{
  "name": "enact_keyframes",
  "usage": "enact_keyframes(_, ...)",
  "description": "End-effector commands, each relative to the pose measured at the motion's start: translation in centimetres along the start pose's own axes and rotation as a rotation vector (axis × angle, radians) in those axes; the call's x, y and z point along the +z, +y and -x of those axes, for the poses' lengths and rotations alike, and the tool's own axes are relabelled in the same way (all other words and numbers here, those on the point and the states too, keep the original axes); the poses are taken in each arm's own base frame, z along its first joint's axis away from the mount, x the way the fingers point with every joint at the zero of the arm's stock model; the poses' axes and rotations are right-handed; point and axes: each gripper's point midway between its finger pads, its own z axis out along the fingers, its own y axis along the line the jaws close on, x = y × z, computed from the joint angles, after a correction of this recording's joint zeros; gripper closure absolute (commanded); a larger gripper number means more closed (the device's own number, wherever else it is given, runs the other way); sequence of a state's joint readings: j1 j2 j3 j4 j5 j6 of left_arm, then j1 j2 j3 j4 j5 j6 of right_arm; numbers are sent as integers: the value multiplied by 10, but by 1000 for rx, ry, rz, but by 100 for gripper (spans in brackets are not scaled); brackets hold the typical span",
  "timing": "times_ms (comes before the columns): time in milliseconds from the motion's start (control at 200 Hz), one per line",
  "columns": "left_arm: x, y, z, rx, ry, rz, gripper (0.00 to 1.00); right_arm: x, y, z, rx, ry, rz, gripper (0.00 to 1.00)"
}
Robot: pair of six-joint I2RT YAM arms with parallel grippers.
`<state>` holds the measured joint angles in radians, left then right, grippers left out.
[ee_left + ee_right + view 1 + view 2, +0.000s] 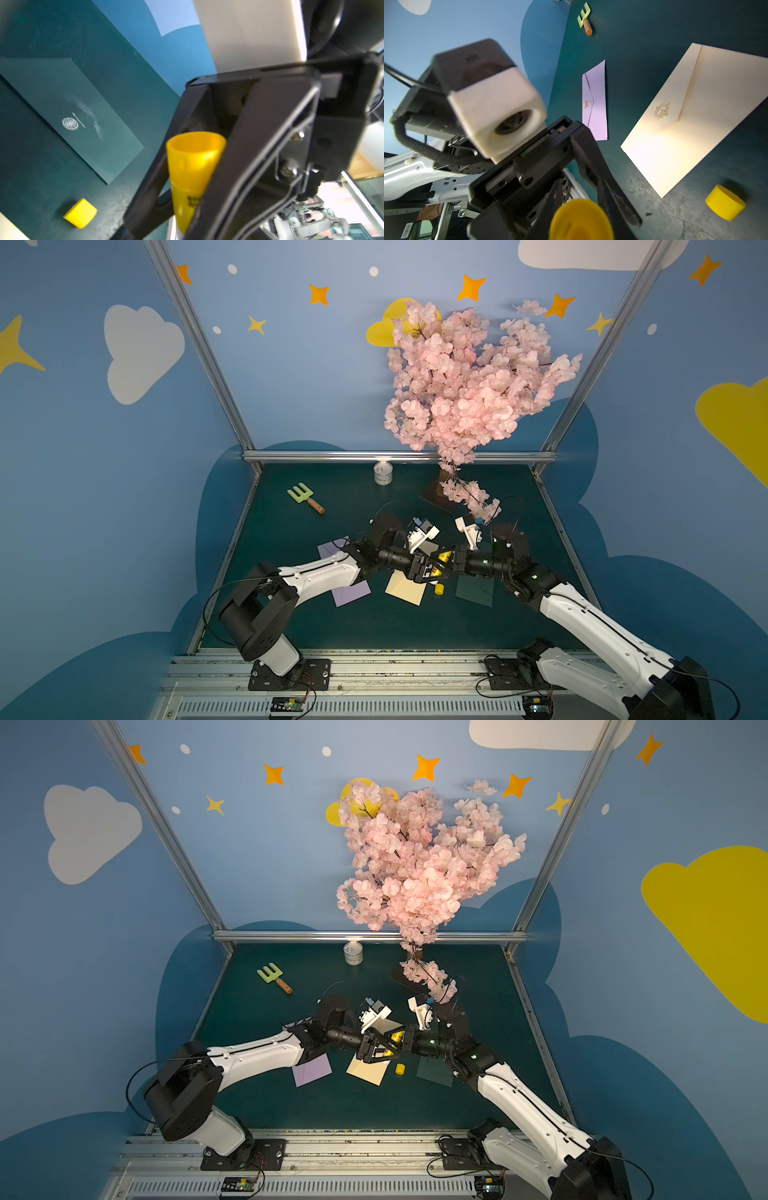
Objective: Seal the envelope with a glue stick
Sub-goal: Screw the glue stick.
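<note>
Both arms meet over the middle of the table, with the yellow glue stick held upright at a slant between them. My right gripper is shut on the glue stick; its black fingers flank the barrel. The fingers of my left gripper stand either side of the stick's other end, and contact is not visible. Beneath them the cream envelope lies flat. The loose yellow cap rests on the table beside it.
A purple envelope lies under the left arm and a dark green one under the right. A green toy rake, a tin can and a pink blossom tree stand further back.
</note>
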<state>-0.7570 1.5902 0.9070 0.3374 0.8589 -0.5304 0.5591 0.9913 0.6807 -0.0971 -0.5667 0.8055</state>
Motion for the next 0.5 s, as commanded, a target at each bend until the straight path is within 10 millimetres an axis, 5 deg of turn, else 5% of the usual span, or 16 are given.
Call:
enact_keyframes(0, 0, -3, 9, 14, -25, -3, 55, -2, 5, 10, -13, -35, 11, 100)
enact_keyframes(315, 8, 8, 10, -41, -36, -4, 91, -1, 0, 13, -28, -86, 29, 99)
enact_keyframes(430, 7, 9, 10, -39, -43, 2, 97, -8, 0, 18, -85, -129, 29, 48)
enact_keyframes(496, 5, 7, 11, -33, -49, 6, 97, -17, 1, 26, -89, -169, 41, 30)
